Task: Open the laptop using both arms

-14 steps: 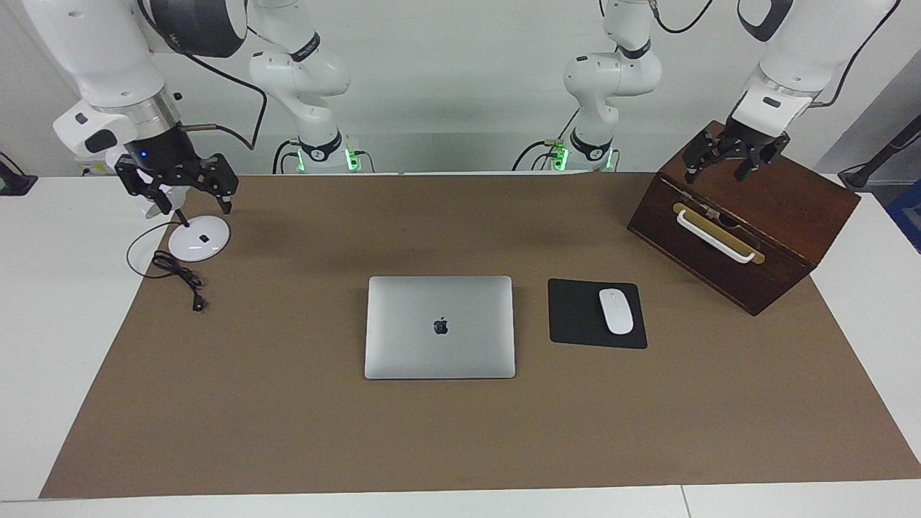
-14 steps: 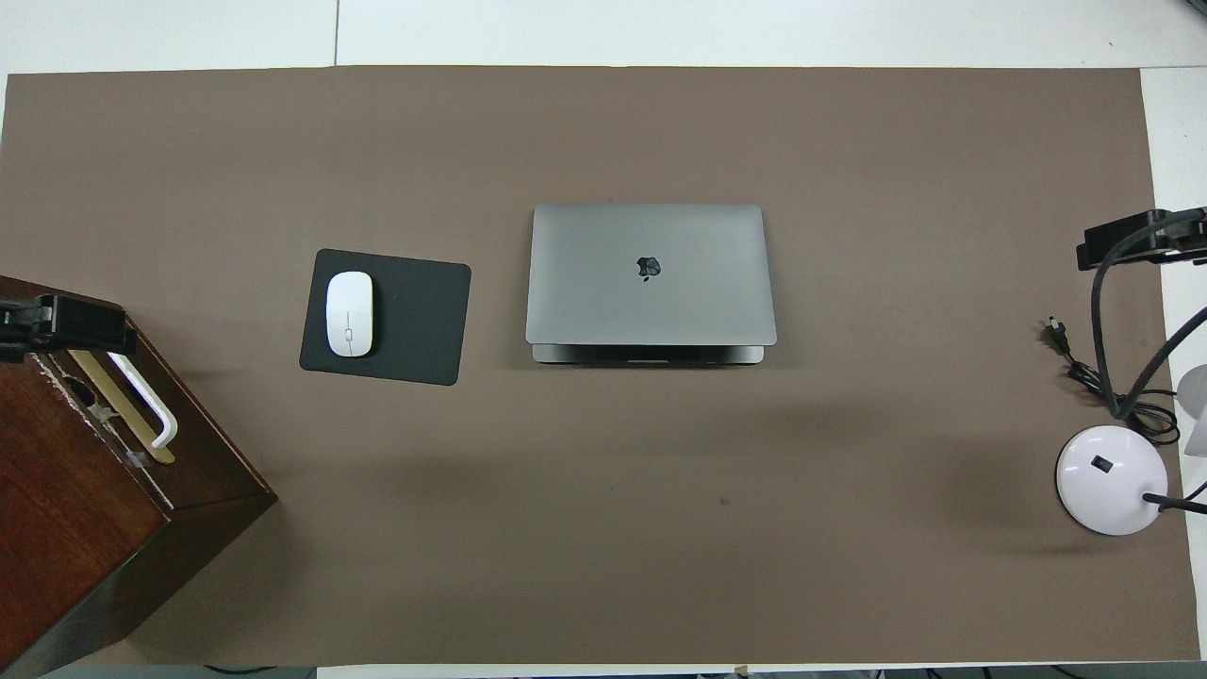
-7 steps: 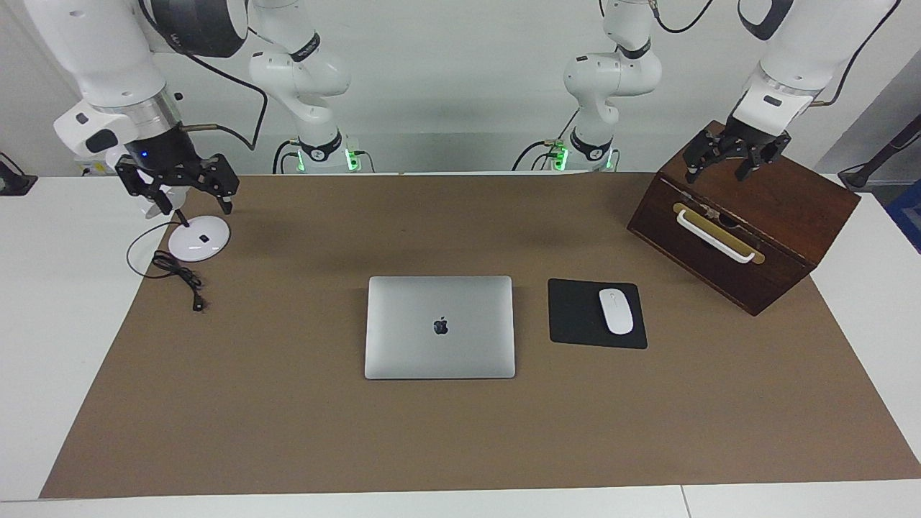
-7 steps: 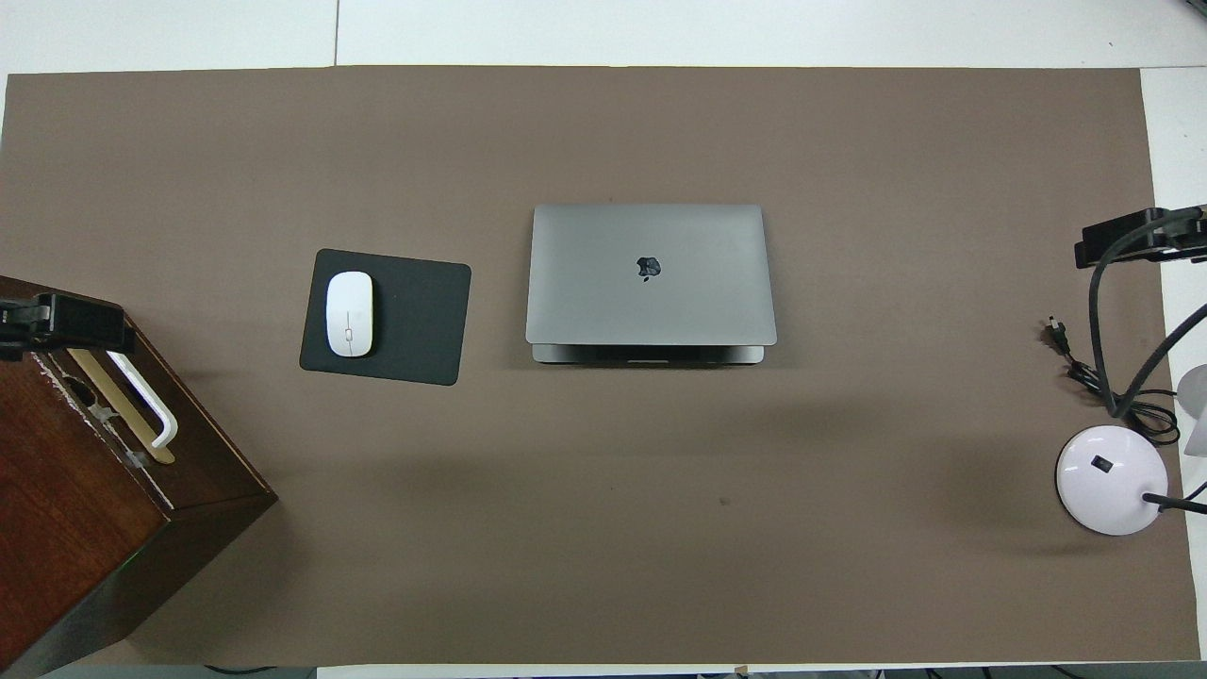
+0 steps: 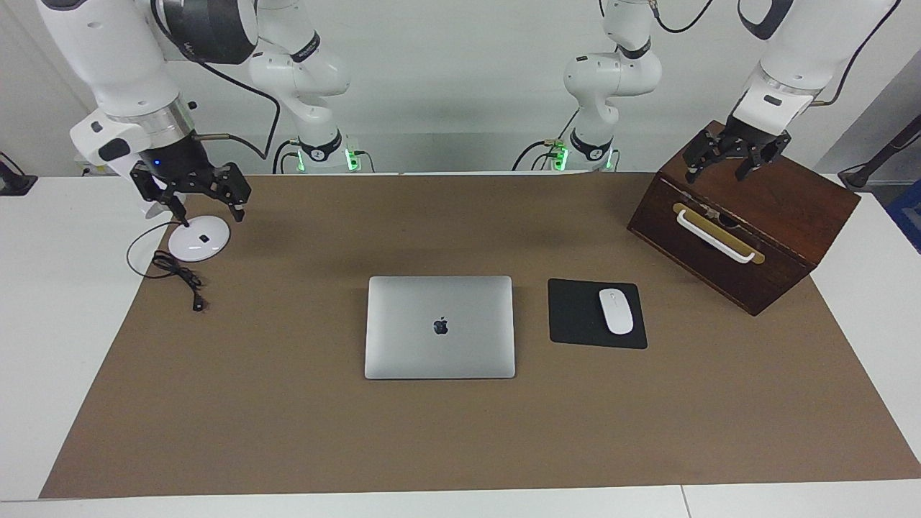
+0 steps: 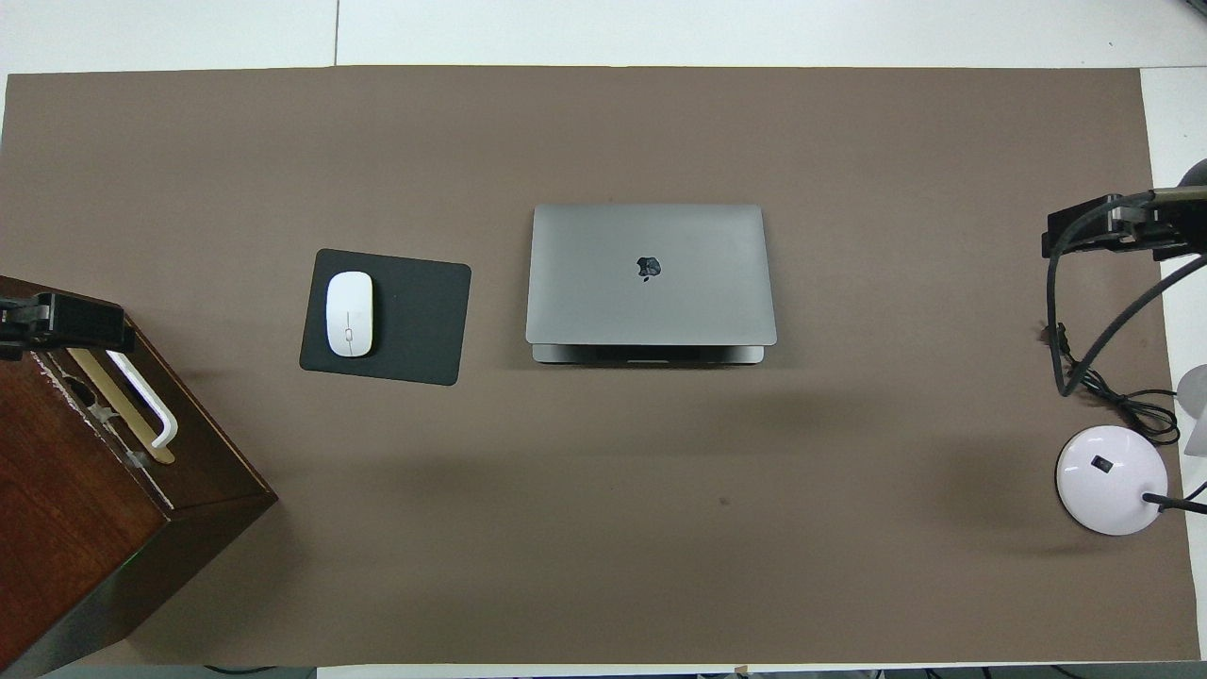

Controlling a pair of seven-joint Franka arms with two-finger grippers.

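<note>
- While my two arms hang above the ends of the counter (image 5: 43, 345), its white top carries a brown mat (image 5: 288, 432) over nearly its whole width; a pale wall stands at the robots' end.
- Laptop (image 5: 439, 327): thin silver-grey, dark apple logo on the lid, slightly open, mid-mat, untouched.
- Mouse pad (image 5: 575, 316): black, just beside the laptop toward my left arm's end; white mouse (image 5: 616, 311) on it.
- Wooden box (image 5: 748, 223): dark brown, white handle, angled, at my left arm's end.
- Lamp base (image 5: 198, 238): white, round, at my right arm's end; black cable (image 5: 180, 277) coiled beside it.
- Left gripper (image 5: 728, 167): over the box top, fingers spread wide, holding nothing.
- Right gripper (image 5: 209, 204): over the mat, clear of the lamp base, fingers apart, empty.
</note>
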